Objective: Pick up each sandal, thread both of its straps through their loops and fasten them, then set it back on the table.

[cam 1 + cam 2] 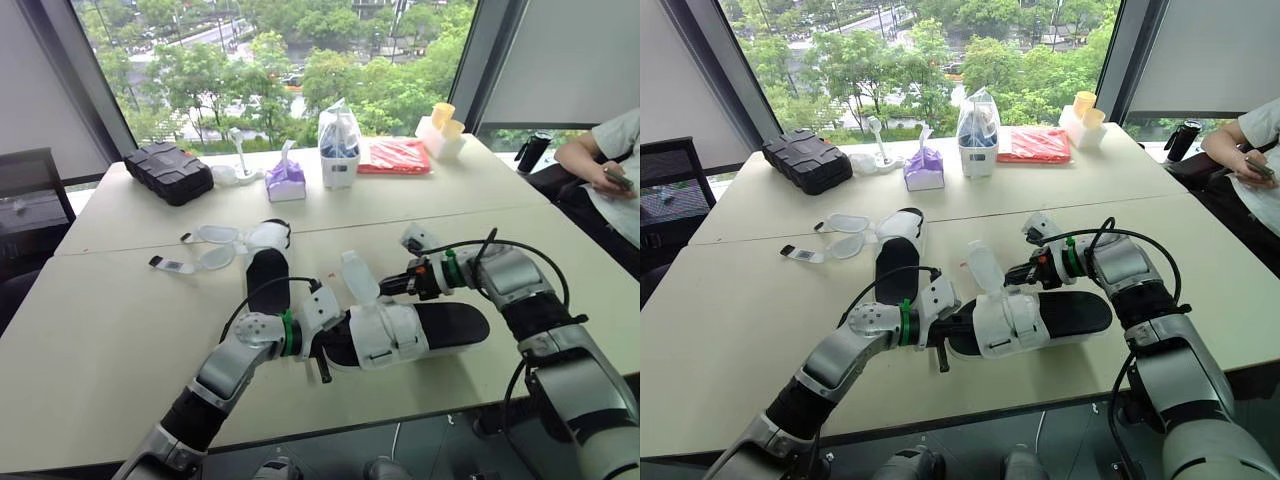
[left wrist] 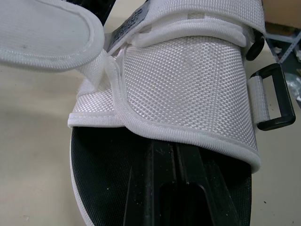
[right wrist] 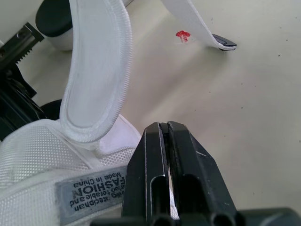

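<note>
The near black-soled sandal with white woven straps [image 1: 440, 325] lies on the pale table [image 1: 100, 330], with the left gripper [image 1: 338, 346] resting closed on its insole. One strap looks fastened, while its other white strap [image 1: 358, 275] stands loose beside the closed right gripper [image 1: 388, 285]. Behind, the matching second sandal [image 1: 265, 275] lies fully unstrapped.

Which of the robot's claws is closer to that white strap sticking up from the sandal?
Right. The right gripper sits beside the base of the raised strap; the left gripper is farther off, tucked into the end of the sandal, under its wrapped band.
</note>
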`<act>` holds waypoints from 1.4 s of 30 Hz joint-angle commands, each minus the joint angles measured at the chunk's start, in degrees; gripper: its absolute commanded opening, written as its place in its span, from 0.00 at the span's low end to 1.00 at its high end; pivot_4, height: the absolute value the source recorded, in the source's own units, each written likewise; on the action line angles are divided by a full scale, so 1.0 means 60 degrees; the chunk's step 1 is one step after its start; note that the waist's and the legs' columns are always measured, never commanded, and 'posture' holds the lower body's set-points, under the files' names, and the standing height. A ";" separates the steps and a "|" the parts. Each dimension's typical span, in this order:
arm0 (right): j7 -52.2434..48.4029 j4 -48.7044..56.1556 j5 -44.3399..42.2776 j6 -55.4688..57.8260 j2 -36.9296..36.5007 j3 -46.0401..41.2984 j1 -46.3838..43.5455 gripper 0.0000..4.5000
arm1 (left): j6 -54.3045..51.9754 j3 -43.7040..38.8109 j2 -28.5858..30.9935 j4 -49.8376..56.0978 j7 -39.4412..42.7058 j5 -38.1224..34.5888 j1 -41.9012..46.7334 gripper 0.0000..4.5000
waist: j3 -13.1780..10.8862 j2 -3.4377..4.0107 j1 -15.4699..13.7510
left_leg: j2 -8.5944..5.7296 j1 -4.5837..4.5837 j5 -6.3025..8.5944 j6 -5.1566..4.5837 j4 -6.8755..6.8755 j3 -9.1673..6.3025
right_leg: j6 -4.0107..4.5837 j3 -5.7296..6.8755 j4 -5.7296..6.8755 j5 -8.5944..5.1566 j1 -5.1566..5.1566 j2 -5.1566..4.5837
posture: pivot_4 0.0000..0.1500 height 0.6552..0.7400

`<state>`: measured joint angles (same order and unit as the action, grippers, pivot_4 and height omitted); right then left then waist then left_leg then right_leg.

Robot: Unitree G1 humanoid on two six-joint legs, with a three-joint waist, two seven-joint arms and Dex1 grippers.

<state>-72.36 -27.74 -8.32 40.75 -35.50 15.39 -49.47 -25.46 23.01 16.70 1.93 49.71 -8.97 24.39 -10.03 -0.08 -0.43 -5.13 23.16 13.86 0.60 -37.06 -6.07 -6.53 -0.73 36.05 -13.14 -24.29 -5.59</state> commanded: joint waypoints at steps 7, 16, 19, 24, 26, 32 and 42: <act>0.1062 0.0349 0.0481 -0.0966 0.0250 -0.0163 0.0436 0.51 | -0.0218 0.0336 0.0069 -0.0365 -0.0006 0.0236 -0.0265 0.00 | 0.0005 0.0001 -0.0016 | 0.0000 -0.0001 0.0000 0.0000 -0.0001 0.0000 | 0.0000 -0.0001 0.0000 0.0000 0.0001 0.0000 | 1.00 1.00; 0.2093 -0.0364 0.0383 -0.1203 0.0337 -0.1017 -0.0669 0.51 | -0.0231 0.0324 0.0058 -0.0376 -0.0017 0.0207 -0.0280 0.00 | 0.0004 0.0001 -0.0010 | -0.0001 -0.0001 -0.0003 0.0003 -0.0008 0.0001 | 0.0000 -0.0002 0.0003 0.0000 0.0002 0.0000 | 1.00 1.00; 0.2076 -0.0016 0.0319 -0.0849 0.0043 -0.1212 -0.1232 0.51 | -0.0220 0.0308 0.0070 -0.0396 0.0001 0.0197 -0.0282 0.00 | 0.0003 0.0003 -0.0015 | -0.0002 0.0000 -0.0004 0.0004 -0.0008 0.0003 | 0.0001 -0.0004 0.0004 0.0001 -0.0002 0.0000 | 1.00 1.00; 0.1467 0.0250 -0.0385 0.0856 -0.0030 -0.1423 -0.1605 0.51 | -0.0147 0.0331 0.0067 -0.0444 0.0035 0.0230 -0.0254 0.00 | 0.0004 0.0001 -0.0025 | 0.0001 -0.0001 -0.0003 0.0003 -0.0001 -0.0002 | 0.0002 -0.0001 0.0002 0.0000 0.0001 0.0001 | 1.00 1.00; 0.1304 0.0250 -0.0542 0.1281 -0.0034 -0.1398 -0.1699 0.51 | -0.0130 0.0336 0.0064 -0.0461 0.0041 0.0236 -0.0250 0.00 | 0.0004 0.0002 -0.0024 | 0.0000 0.0000 -0.0003 0.0003 -0.0004 -0.0002 | 0.0002 -0.0002 0.0002 0.0000 0.0001 0.0001 | 1.00 1.00; 0.0420 0.0018 -0.1048 0.2873 -0.0062 -0.1019 -0.2116 0.51 | -0.0076 0.0357 0.0041 -0.0523 0.0039 0.0265 -0.0206 0.00 | 0.0004 0.0002 -0.0025 | 0.0000 0.0001 -0.0003 0.0003 -0.0005 -0.0001 | 0.0002 -0.0003 0.0002 0.0000 0.0000 0.0000 | 1.00 1.00; 0.0063 -0.0829 -0.1135 0.3059 0.0573 -0.0486 -0.2345 0.51 | -0.0072 0.0277 0.0039 -0.0514 -0.0055 0.0242 -0.0239 0.00 | 0.0004 0.0002 -0.0011 | -0.0001 0.0001 -0.0003 0.0003 -0.0006 -0.0001 | 0.0002 -0.0003 0.0002 0.0000 0.0000 -0.0001 | 1.00 1.00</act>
<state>-71.36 -32.60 -14.74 60.15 -32.56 12.28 -61.38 -24.45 23.03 16.59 1.16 49.61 -8.97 24.42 -10.01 -0.07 -0.50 -5.13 23.16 13.84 0.62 -37.10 -6.08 -6.53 -0.75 36.07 -13.14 -24.29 -5.60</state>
